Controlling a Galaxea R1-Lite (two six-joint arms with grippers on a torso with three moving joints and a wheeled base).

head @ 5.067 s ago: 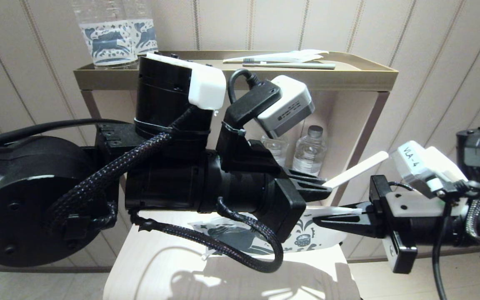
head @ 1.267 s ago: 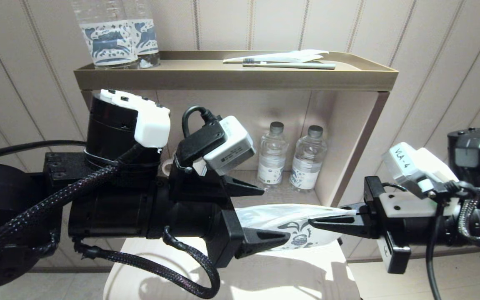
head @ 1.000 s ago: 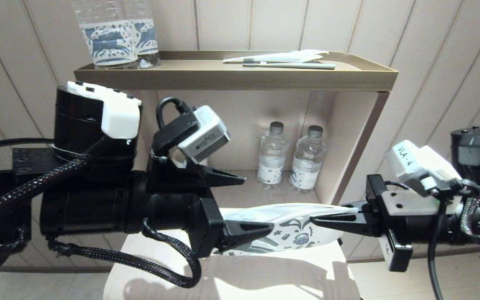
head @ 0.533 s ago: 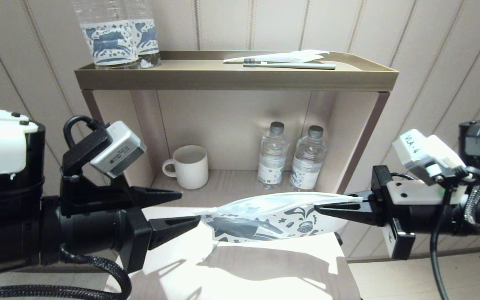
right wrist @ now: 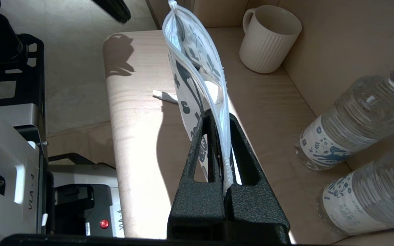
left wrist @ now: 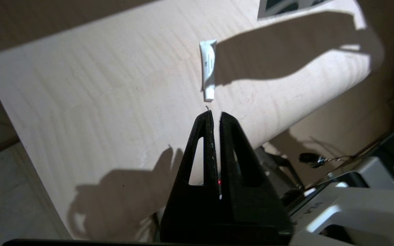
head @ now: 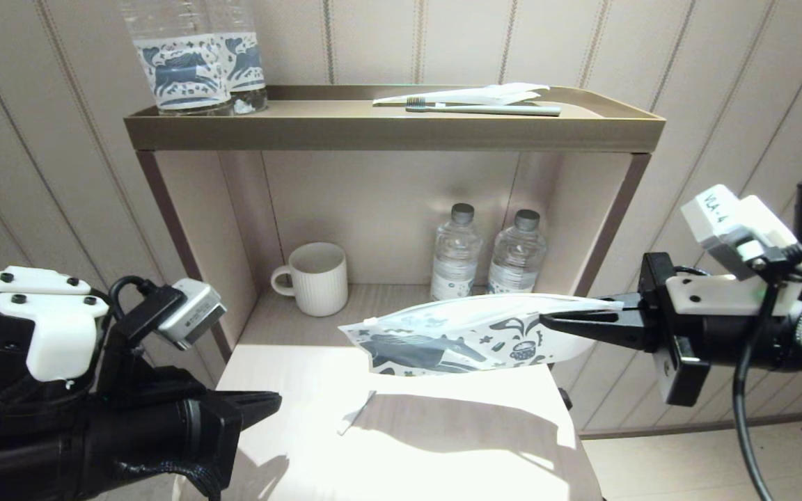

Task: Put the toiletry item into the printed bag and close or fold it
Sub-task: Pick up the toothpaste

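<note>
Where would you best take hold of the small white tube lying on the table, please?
Probably across the middle of the tube, coming straight down from above: it lies flat on the table with bare wood on both long sides, and its body looks narrow enough for a hand to span.

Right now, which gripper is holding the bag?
The right gripper: it pinches one end of the printed bag above the table. The left gripper is shut on nothing.

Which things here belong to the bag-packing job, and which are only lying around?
Job:
- printed bag, clamped in the right hand
- small white tube on the table

Lying about:
- mug
- two water bottles
- toothbrush
</note>
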